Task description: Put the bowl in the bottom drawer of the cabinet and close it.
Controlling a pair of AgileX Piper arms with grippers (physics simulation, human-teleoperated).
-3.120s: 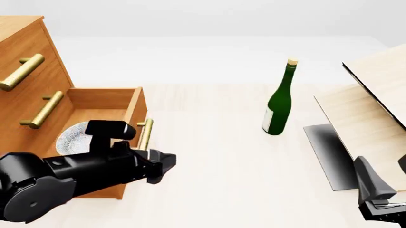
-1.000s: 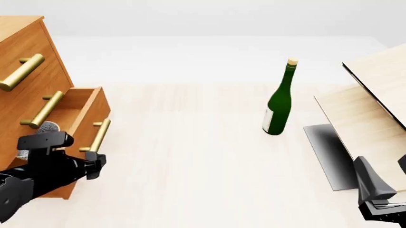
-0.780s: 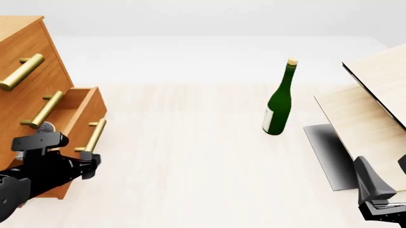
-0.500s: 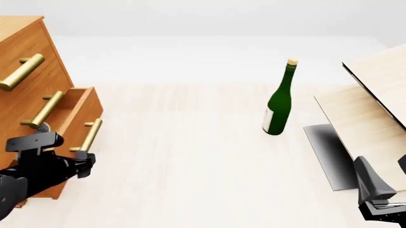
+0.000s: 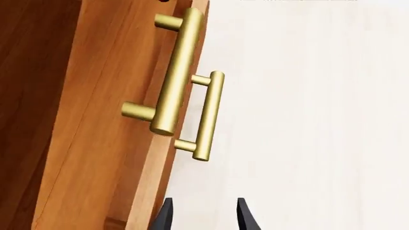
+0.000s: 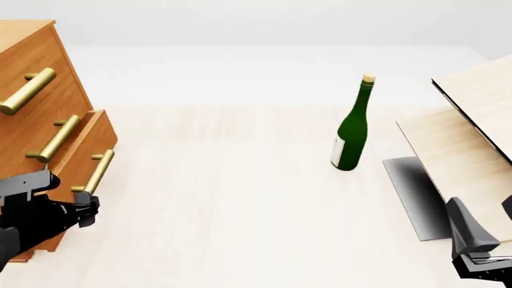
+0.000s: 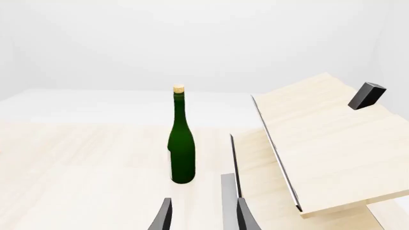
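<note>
Three drawers on the cabinet (image 6: 32, 90) — the bottom drawer (image 6: 84, 153), lower left, juts slightly. Left claw (image 6: 90, 211) sits beside its handle (image 6: 97, 172), fingers apart, empty; right claw (image 7: 201, 215), far from it, also open and empty.

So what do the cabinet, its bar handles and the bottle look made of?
The cabinet: orange-brown wood, by its visible grain. The bottom drawer's handle: brass-like metal, with a golden satin sheen. The bottle: probably dark green glass, glossy, with a cork-coloured stopper.
</note>
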